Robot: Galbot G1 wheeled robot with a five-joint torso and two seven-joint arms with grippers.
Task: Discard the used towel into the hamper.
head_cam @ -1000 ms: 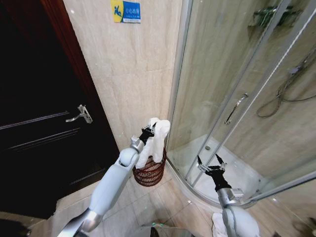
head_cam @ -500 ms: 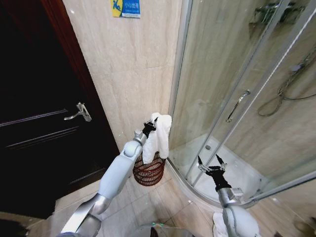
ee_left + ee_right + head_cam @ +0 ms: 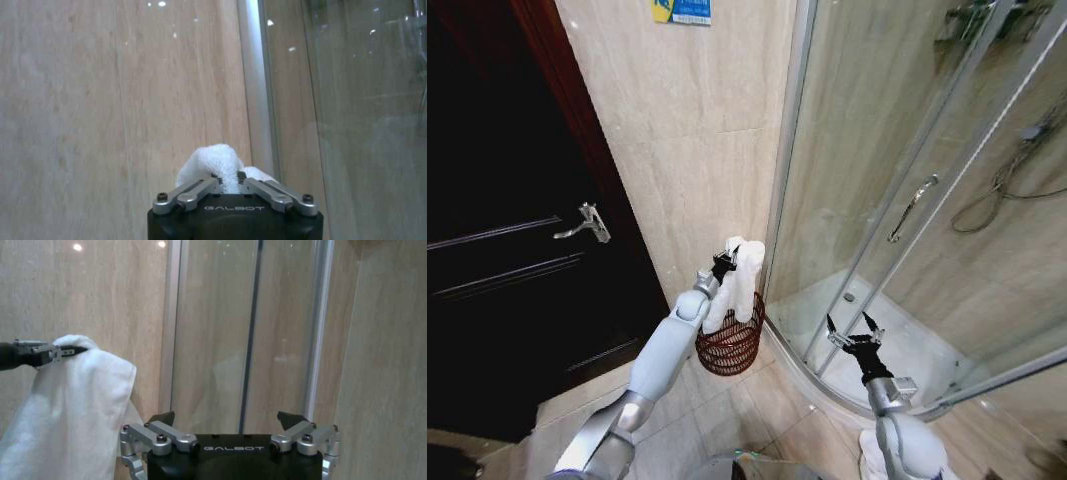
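From the head view, we hold the white towel (image 3: 739, 280) pinched in our left gripper (image 3: 724, 263), its tail dangling into the hamper (image 3: 730, 347) at the wall's foot, placed for a drop. Left wrist view: jaws clenched on cloth. Right wrist view: our right gripper (image 3: 227, 419) idles, spread wide, beside the shower glass (image 3: 280, 330).

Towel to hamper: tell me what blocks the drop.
Nothing visible. The left gripper holds the white towel right above the open hamper, its lower end hanging at the rim.
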